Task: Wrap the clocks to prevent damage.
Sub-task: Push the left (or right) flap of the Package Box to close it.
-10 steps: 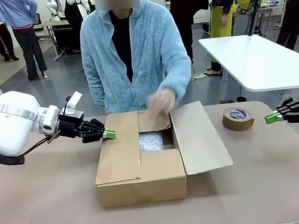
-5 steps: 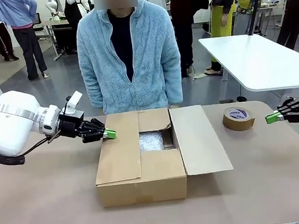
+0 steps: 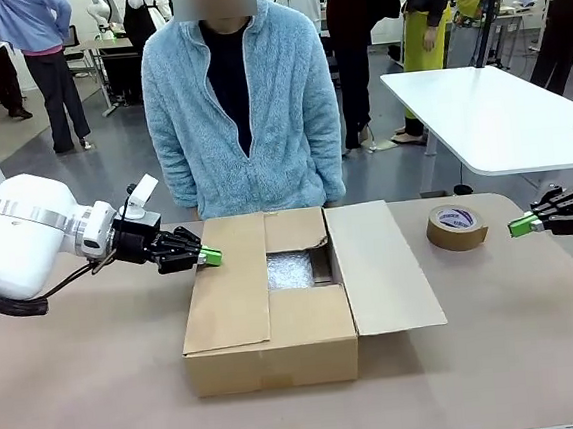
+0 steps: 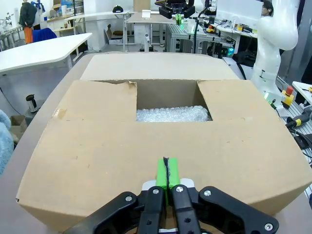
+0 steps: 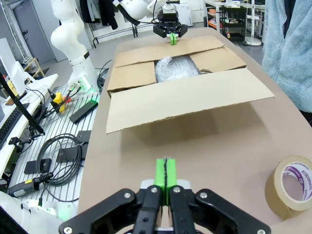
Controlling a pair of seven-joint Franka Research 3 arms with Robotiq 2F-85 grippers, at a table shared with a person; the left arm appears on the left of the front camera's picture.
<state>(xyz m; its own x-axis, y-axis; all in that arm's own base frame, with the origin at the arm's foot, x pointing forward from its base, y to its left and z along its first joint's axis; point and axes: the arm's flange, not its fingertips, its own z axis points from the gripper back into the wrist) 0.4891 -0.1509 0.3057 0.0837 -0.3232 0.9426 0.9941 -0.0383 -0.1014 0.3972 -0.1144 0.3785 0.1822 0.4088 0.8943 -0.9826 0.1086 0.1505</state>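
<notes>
The left end effector (image 3: 210,256) and right end effector (image 3: 516,225) are both pinched closed and empty. The bubble-wrap bundle (image 3: 290,271) sits inside the cardboard box (image 3: 273,351), ahead of the left one. Pushing a flap down hard could crush it.

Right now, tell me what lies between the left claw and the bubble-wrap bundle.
Left wrist view: a folded cardboard flap lies between the left claw and bubble-wrap bundle.

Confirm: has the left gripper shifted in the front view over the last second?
No. The left gripper sits shut at the same spot beside the left flap of the cardboard box, which hasn't shifted either.
</notes>
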